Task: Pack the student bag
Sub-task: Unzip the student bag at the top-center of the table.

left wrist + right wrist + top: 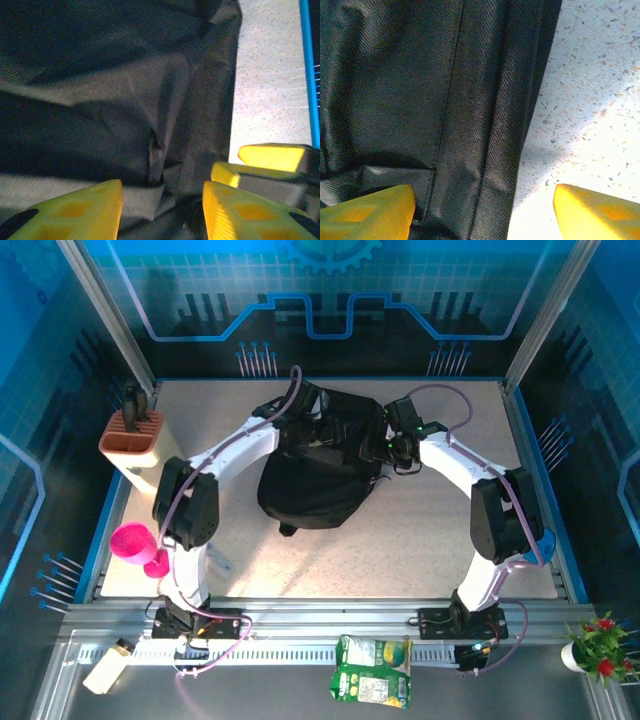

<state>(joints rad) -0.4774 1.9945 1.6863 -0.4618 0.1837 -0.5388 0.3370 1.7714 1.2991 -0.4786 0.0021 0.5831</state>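
While student bag lies on table | contents hidden | left gripper spread | right gripper spread

The student bag lies on the surface, beneath the left pincer. The right pincer straddles its edge: bag under one finger, surface under the other.

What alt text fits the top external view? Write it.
A large black student bag lies on a speckled table, with the left arm reaching over its far part and the right arm to its right side. A pink cup sits at the left edge; a green packet lies on the near rail.
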